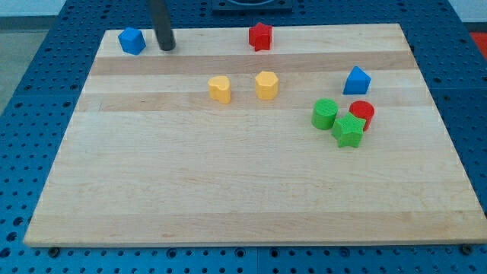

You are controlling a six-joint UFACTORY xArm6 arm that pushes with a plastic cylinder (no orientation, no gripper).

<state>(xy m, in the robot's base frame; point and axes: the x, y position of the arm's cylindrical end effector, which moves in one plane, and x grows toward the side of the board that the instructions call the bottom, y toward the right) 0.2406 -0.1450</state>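
Note:
My tip (167, 47) rests near the board's top left corner, just right of a blue block (132, 41), with a small gap between them. A red star-like block (260, 36) sits further right along the top edge. Two yellow blocks (220, 89) (266, 85) stand side by side near the middle. At the right, a blue triangular block (356, 80) sits above a tight cluster: a green cylinder (325, 114), a red cylinder (361, 114) and a green star-shaped block (348, 131).
The wooden board (228, 190) lies on a blue perforated table (23, 152). A dark base of the robot shows at the view's top centre.

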